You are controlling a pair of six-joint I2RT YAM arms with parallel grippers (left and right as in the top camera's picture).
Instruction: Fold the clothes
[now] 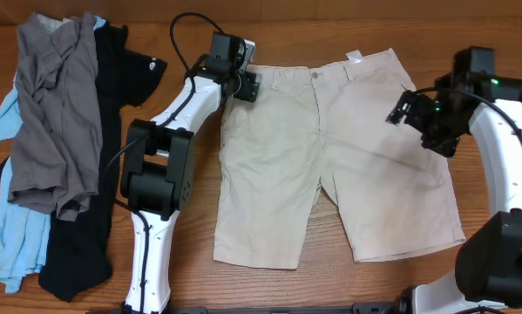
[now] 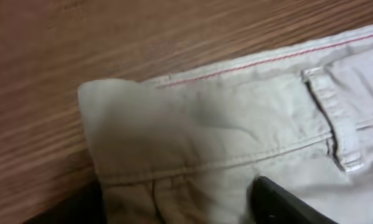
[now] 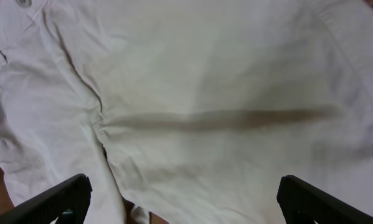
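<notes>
The wooden table (image 1: 348,26) fills the overhead view; on it the beige shorts (image 1: 330,166) lie spread flat at the centre, with the waistband toward 12 o'clock and both legs toward 6 o'clock. At 9 o'clock is a loose pile, well apart from the shorts: a grey garment (image 1: 56,113) on top, a black garment (image 1: 112,96) under it, and a light-blue garment (image 1: 16,235) showing at the outer edge.

The left gripper (image 1: 246,85) is at the corner of the waistband at 11 o'clock; the right gripper (image 1: 406,106) hangs over the hip of the shorts at 2 o'clock. The wrist views show the fingers. In the left wrist view one dark finger (image 2: 279,202) is sharp and the other is a blur at 7 o'clock; they stand apart, with the cloth corner between them, not clenched on it. In the right wrist view both fingers (image 3: 61,196) are spread wide at 7 and 5 o'clock, released, with only cloth below.

The overhead shows the button (image 1: 315,76) and the white label (image 1: 355,58); the left wrist view alone shows a belt loop (image 2: 335,124) and red stitching (image 2: 267,61); the right wrist view shows a brownish band (image 3: 223,118) across the cloth.
</notes>
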